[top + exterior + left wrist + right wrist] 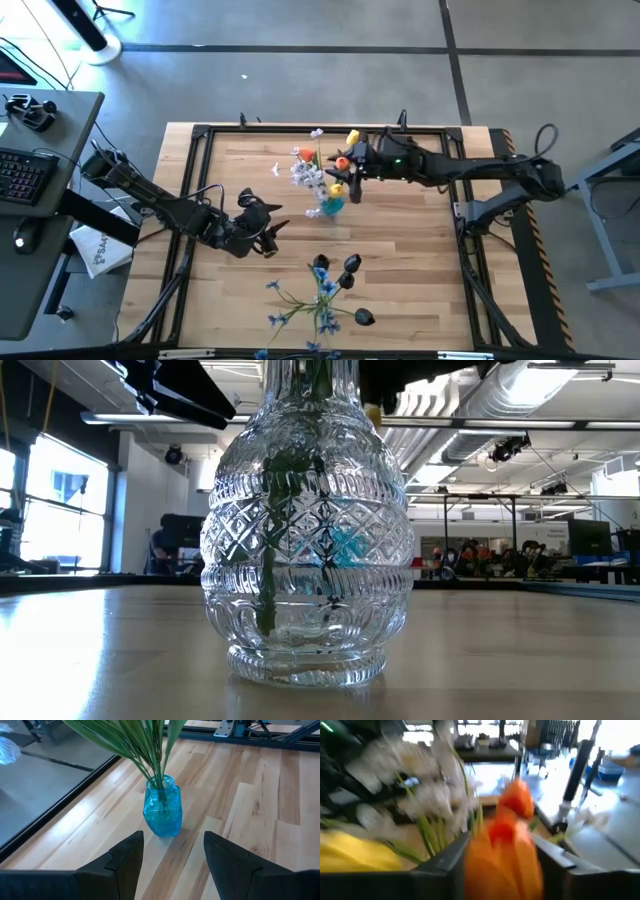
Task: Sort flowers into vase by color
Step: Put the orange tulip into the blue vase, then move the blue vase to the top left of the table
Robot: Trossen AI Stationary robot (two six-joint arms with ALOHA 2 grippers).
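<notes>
A small blue glass vase (332, 206) (162, 810) stands mid-table with white sprays (308, 172), a yellow tulip (336, 188) and green stems in it. My right gripper (350, 165) reaches in from the right above the bouquet, opening around an orange tulip (343, 162) (502, 852). My left gripper (270, 236) (172, 857) hovers open just left of the blue vase, touching nothing. Blue sprays (300, 298) and dark buds (350, 270) are at the near edge. A clear cut-glass vase (306, 530) holding a green stem fills the low view. My right gripper is letting go of the orange tulip's blossom (495, 865), which sits between the two fingers (445, 865). The fingers come level from the table's right. The tulip is in the blue vase's bouquet; its stem is hidden below the blossom.
A black frame (200, 130) runs around the wooden table top. Bare wood lies left and right of the blue vase. A second yellow tulip (352, 136) shows near the far edge. A desk with a keyboard (20, 175) stands off the table's left.
</notes>
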